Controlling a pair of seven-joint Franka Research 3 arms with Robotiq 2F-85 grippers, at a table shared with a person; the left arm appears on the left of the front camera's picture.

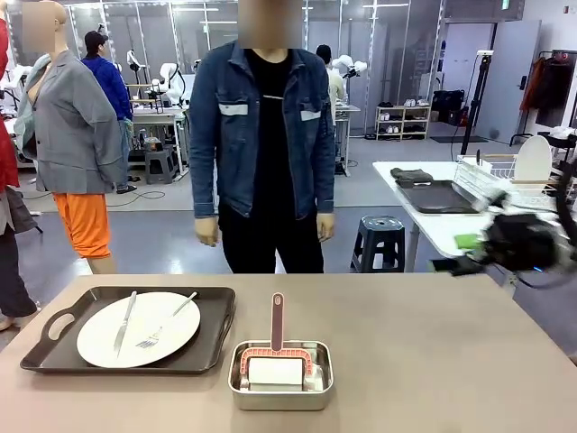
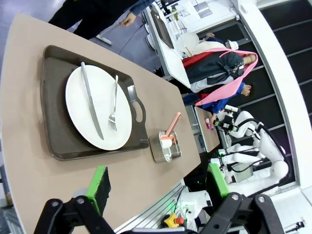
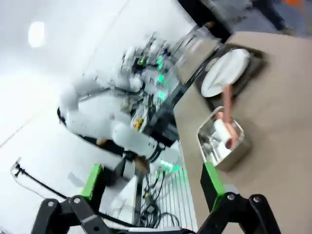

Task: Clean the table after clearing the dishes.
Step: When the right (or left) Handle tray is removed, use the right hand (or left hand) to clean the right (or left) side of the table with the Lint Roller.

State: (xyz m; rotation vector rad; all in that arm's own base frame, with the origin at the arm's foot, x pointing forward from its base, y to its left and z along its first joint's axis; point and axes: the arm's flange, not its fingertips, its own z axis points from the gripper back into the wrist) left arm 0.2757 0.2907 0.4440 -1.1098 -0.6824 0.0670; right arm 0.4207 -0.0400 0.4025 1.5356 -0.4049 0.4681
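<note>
Tray (image 1: 212,334) with plate (image 1: 97,336) sits on left half of surface (image 1: 433,361), long side running left-right. Left fingers (image 2: 100,184) spread open, nearer, tray ahead. Right fingers (image 3: 212,183) open too, well apart at right.

- The large rectangular beige-brown table (image 1: 433,361) has a plain, smooth, matt top.
- The small rectangular steel pan (image 1: 236,383) is bare shiny metal, with reflections along its rim.
- In the pan, the pink handle (image 1: 277,320) looks like smooth plastic, and the white block (image 1: 275,372) is matt.
- Left of the pan, the dark brown-black rectangular tray (image 1: 54,347) looks like smooth plastic with a soft sheen.
- The round white plate (image 1: 171,338) is smooth and lightly glossy.
- The silver knife (image 1: 124,325) and silver fork (image 1: 162,327) are polished metal.
- Beyond the pan, the person's blue jacket (image 1: 225,135) is matt denim cloth.
</note>
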